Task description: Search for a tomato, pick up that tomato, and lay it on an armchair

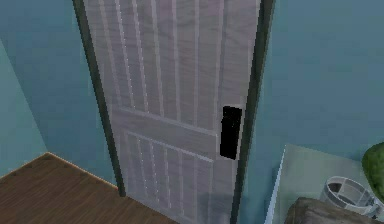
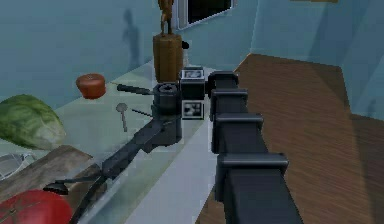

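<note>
Red tomato [image 2: 91, 85] on pale counter [image 2: 165, 178], gripper [image 2: 140, 148] nearby (cannot tell whether holding anything).

A grey panelled door [image 1: 170, 100] in a dark frame blocked the way ahead, with teal walls on either side. Bare brown plank floor [image 1: 50, 190] lay open at the near left. On the pale countertop [image 2: 160, 165] the near left was crowded. A green leafy head [image 2: 25, 120], a brown loaf [image 2: 50, 165] and a red round thing [image 2: 30, 208] lay close around the thin fingers [image 2: 125, 152] of the gripper [image 2: 85, 188]. Farther out stood an upright brown wooden block [image 2: 167, 55]. A small red tomato [image 2: 90, 85] sat to its left, with bare counter between them. Right of the counter the plank floor was open.
</note>
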Robot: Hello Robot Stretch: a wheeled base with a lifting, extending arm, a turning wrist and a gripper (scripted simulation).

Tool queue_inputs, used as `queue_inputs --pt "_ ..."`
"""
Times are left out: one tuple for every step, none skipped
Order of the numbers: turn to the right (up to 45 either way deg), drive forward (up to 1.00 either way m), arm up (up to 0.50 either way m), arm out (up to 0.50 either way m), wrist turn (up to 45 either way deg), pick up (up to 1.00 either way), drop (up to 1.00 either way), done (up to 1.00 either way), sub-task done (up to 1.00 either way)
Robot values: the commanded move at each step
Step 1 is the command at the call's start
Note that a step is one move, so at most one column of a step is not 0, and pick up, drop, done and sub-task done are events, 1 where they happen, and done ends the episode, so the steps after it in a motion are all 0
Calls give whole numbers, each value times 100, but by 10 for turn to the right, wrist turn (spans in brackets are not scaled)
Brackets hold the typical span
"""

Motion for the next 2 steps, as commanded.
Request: queue_inputs --pt "0 0 0 0 -120 0 0 0 0" --pt "0 0 0 -16 0 0 0 0 0"
